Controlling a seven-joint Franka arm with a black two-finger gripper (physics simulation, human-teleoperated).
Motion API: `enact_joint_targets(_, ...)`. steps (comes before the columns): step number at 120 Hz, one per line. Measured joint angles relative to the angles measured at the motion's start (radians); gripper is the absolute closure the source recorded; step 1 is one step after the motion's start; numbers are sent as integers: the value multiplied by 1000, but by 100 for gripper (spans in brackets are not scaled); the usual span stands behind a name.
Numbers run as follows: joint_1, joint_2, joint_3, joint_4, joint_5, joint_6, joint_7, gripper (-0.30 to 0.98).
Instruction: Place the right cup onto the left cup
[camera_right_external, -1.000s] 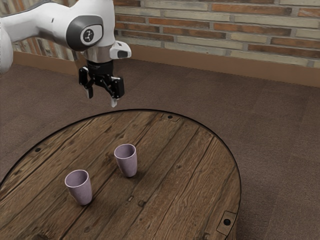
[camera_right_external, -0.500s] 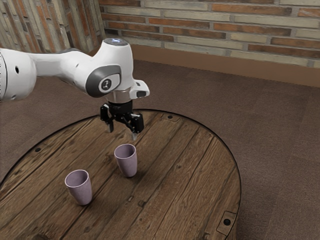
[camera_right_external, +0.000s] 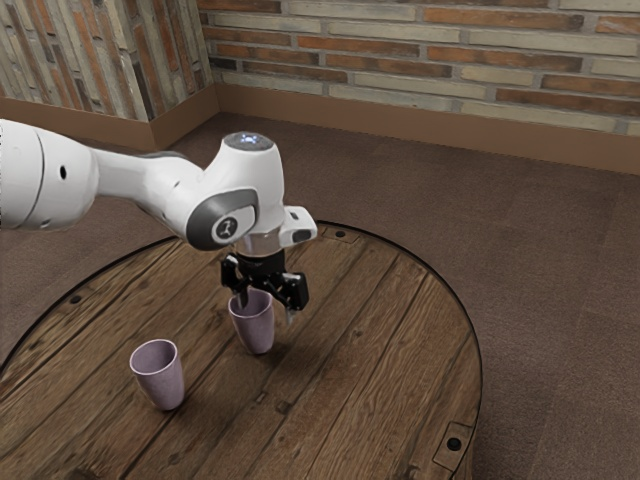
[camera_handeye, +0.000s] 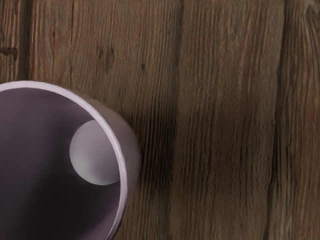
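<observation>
Open, my gripper (camera_right_external: 267, 308) is low over the cup on the exterior view's right (camera_right_external: 254, 328), its two fingers apart at about rim height. One finger overlaps the rim in the picture and the other stands out past the cup's side; whether either touches it I cannot tell. That pale purple cup is upright on the table. Looking down from the hand, the wrist view has a cup (camera_handeye: 131, 165) with its inside and round bottom visible. A matching cup (camera_right_external: 163, 382) stands upright toward the exterior view's left, apart from the first.
Both cups stand on a round wooden table (camera_right_external: 360, 330) with a dark rim. Bare planks (camera_handeye: 225, 120) lie beside the cup under my hand. A brick wall (camera_right_external: 440, 60) rises beyond the carpeted floor.
My hand has come down and toward the exterior view's right, from above the table's far edge to the rim of the right-hand cup. Both cups have stayed put.
</observation>
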Motion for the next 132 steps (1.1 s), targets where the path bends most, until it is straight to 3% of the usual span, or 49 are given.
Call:
enact_joint_targets(42, 3, 96, 39, 13, 49, 108, -38, 3)
enact_joint_targets(89, 1, 101, 48, 13, 54, 152, -57, 62)
enact_joint_targets(132, 1, 69, 49, 12, 58, 144, -62, 76)
